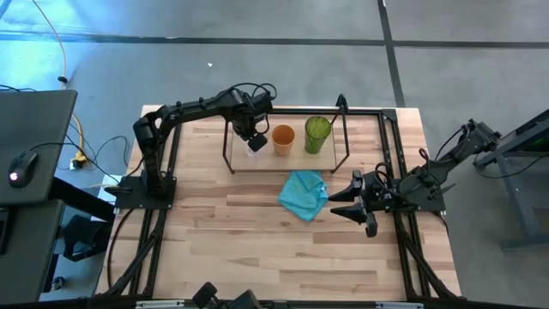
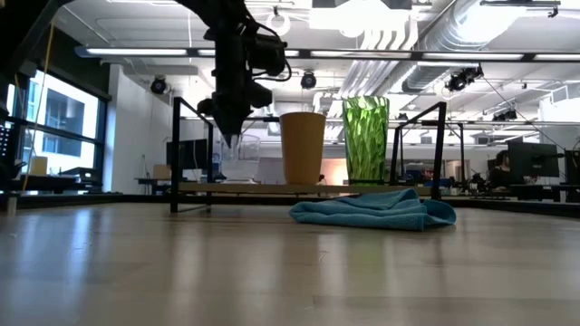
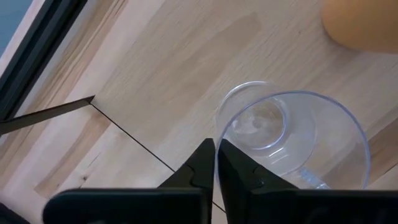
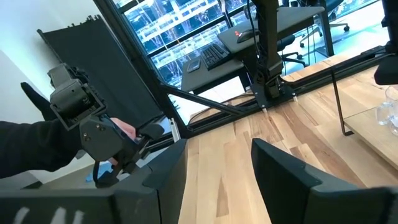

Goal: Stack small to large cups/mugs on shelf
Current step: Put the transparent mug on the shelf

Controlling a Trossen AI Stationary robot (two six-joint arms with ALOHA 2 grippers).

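Note:
On the shelf [image 1: 257,162], a low rod rack with a light wood base, three cups are in a row. A small clear glass cup [image 3: 292,137] is on the left. An orange cup [image 1: 283,137] stands in the middle and a taller green tumbler [image 1: 317,133] on the right. My left gripper [image 3: 216,163] points down over the glass cup [image 2: 246,158] and is shut on it. My right gripper [image 1: 347,206] hovers open near the table's right side, holding nothing. My left gripper pinches the glass cup's rim [image 3: 216,146] on the side away from the orange cup. One finger is inside the cup and one outside, coming from above and pointing down. The cup is upright, its bottom down at the shelf's wood base; whether it rests there I cannot tell.
A crumpled turquoise cloth [image 1: 304,193] lies on the table just in front of the shelf, between it and my right gripper. Thin dark rods [image 2: 174,154] frame the shelf's ends and top. A black frame runs along the table's left and right sides.

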